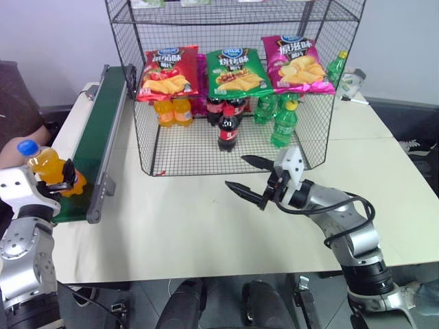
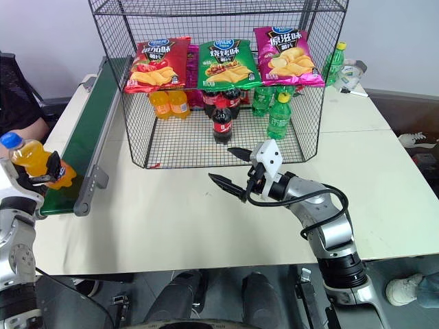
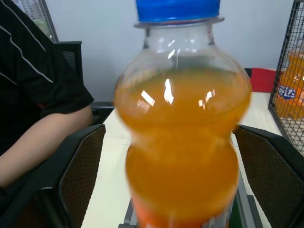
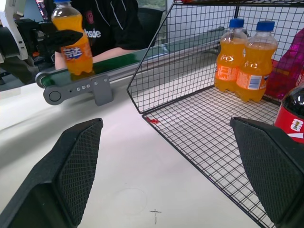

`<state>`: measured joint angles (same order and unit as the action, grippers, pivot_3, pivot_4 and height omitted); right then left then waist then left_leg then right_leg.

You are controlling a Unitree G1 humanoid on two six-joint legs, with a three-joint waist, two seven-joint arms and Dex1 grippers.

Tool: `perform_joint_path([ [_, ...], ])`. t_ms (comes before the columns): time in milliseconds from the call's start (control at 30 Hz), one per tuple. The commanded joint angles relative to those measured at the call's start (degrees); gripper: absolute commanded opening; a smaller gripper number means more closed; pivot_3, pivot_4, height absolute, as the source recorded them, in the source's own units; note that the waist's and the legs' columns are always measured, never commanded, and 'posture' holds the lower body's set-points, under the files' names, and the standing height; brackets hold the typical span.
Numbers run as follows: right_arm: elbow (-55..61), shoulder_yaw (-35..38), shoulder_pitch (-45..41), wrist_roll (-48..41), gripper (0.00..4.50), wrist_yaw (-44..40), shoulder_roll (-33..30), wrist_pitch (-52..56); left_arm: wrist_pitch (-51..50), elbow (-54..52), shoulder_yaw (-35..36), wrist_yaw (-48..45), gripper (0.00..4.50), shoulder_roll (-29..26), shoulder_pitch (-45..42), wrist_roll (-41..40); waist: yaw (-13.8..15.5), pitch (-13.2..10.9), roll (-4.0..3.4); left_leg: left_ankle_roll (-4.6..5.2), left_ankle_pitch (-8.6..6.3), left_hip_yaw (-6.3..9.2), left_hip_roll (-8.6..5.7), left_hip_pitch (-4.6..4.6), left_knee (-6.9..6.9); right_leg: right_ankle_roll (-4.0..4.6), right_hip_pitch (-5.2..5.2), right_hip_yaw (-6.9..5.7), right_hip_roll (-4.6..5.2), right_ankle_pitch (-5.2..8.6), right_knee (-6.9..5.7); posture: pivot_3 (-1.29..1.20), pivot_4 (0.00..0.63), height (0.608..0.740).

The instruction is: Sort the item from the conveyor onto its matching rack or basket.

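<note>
Orange soda bottle (image 1: 48,166) stands upright at near end of conveyor (image 1: 96,137), between wide-spread fingers of left gripper (image 1: 60,179): bracketed for pickup, not visibly clamped. Right gripper (image 1: 248,177) spread, empty, above table (image 1: 206,219) before wire rack (image 1: 233,89). Matching orange bottles (image 1: 173,111) mark probable destination on rack floor.

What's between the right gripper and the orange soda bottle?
In the left eye view, bare table and the conveyor's near rail separate the right gripper from the bottle.
</note>
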<state>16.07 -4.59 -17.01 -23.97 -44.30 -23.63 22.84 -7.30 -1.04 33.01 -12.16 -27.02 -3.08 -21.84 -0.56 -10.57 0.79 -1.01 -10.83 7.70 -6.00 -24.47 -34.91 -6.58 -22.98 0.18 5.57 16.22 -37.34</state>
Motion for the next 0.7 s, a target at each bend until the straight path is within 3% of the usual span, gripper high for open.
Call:
perform_joint_path([
  [33,2.7,-0.7,-0.4,0.3,4.50,-0.3,-0.4,-0.9,1.3,-0.9,2.0,0.1,3.64,-0.8,-0.5,-0.6,0.0,0.0,0.00,0.00,0.00,0.00,0.00,0.00,0.00,0.00,0.00,0.00,0.00,0.00,0.00,0.00,0.150,0.740],
  [100,2.8,-1.0,-0.1,0.7,4.50,-0.5,-0.6,-1.2,1.1,-1.1,1.9,0.0,2.81,-0.9,-0.3,-0.7,0.0,0.0,0.00,0.00,0.00,0.00,0.00,0.00,0.00,0.00,0.00,0.00,0.00,0.00,0.00,0.00,0.150,0.740],
  [133,3.0,-1.0,-0.1,0.6,4.50,-0.4,-0.5,-1.2,0.8,-1.5,1.7,-0.3,2.64,-1.1,-0.2,-0.9,0.0,0.0,0.00,0.00,0.00,0.00,0.01,0.01,0.01,0.00,0.00,0.00,0.00,0.00,-0.01,0.00,0.150,0.740],
  [433,2.6,-0.7,-0.8,0.7,4.50,-0.5,-0.8,-1.2,-5.0,-10.0,0.5,-4.0,2.64,-5.3,-5.2,-7.3,0.5,0.0,0.09,0.00,0.00,0.02,0.00,-0.02,-0.05,0.01,0.01,-0.03,-0.01,0.00,0.00,0.00,0.150,0.740],
  [600,2.4,-0.3,-1.5,0.8,4.50,-0.4,-1.1,-1.3,-14.4,-17.9,-6.5,-8.8,2.64,-7.7,-9.8,-13.6,1.2,0.0,0.11,-0.01,0.00,0.03,-0.02,-0.05,-0.10,0.01,0.01,-0.04,0.00,0.00,0.01,0.00,0.150,0.740],
  [700,2.3,0.0,-1.7,1.0,4.50,-0.3,-1.2,-1.5,-17.2,-20.3,-12.0,-10.0,2.64,-7.4,-11.0,-12.9,1.1,0.0,0.07,0.00,0.00,-0.03,-0.03,-0.02,-0.08,0.01,0.05,0.00,0.00,0.00,0.02,0.00,0.150,0.740],
])
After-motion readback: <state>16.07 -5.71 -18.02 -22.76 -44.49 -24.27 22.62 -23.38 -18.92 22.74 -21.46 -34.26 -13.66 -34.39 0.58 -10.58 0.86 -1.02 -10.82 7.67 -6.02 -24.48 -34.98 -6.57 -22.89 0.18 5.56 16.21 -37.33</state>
